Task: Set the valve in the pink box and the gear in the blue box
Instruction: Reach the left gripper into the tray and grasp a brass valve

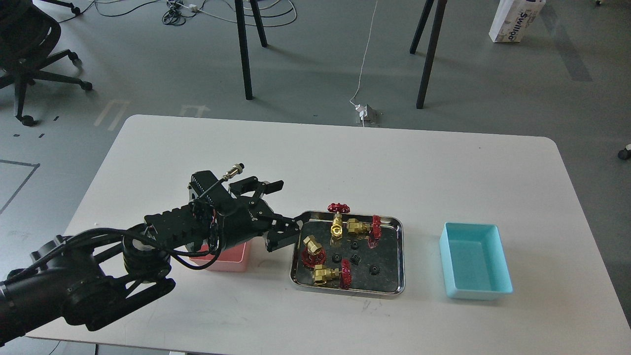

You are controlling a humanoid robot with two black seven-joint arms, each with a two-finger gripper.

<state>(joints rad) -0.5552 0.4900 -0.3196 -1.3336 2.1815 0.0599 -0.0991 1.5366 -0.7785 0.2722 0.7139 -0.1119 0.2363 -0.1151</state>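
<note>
A white table [315, 162] with rounded corners stands on a grey floor [315, 69] in even, soft light. Beyond its far edge rise two pairs of slanted black legs [245, 49], the second pair [428, 54] to the right. A black office chair [29, 54] on castors sits at far left. Tangled cables [187, 10] lie along the top, and a thin white cord [367, 49] runs down to a small power block [366, 114] just behind the table. A white printed bag [515, 19] stands at upper right; pale tape marks [113, 112] and dark lines show on the floor at left
</note>
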